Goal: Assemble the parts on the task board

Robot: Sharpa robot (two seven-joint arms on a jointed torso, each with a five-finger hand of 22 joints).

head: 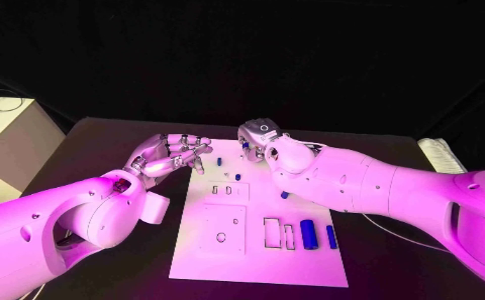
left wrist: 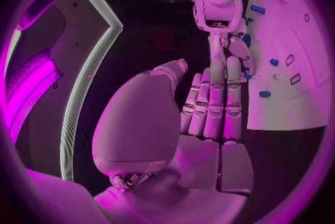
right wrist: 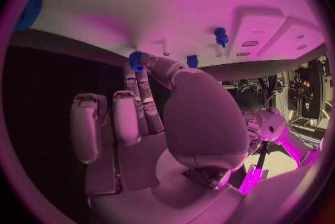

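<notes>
Over the far end of the task board (head: 253,258), only my left hand hovers above the black counter (head: 394,258). My right hand (head: 260,139) reaches in across the board's top edge, and in its wrist view the thumb and a fingertip pinch a small blue toothed part (right wrist: 135,60), so that hand is grasping it, right at the board's rim. My left hand (head: 172,155) hangs just off the board's left edge, fingers straight and side by side, thumb apart, nothing in it (released, as far as both views show). Its fingertips point toward my right hand, near but not touching.

On the board itself, two blue cylinders (head: 308,233) lie side by side near the right edge, next to two narrow rectangular slots (head: 272,233). A square raised plate (head: 222,228) with small holes sits at the near left, and a smaller plate with slots (head: 228,190) above it. A small blue peg (head: 237,176) stands upright near the top, and another blue piece (head: 285,194) lies just under my right forearm.
</notes>
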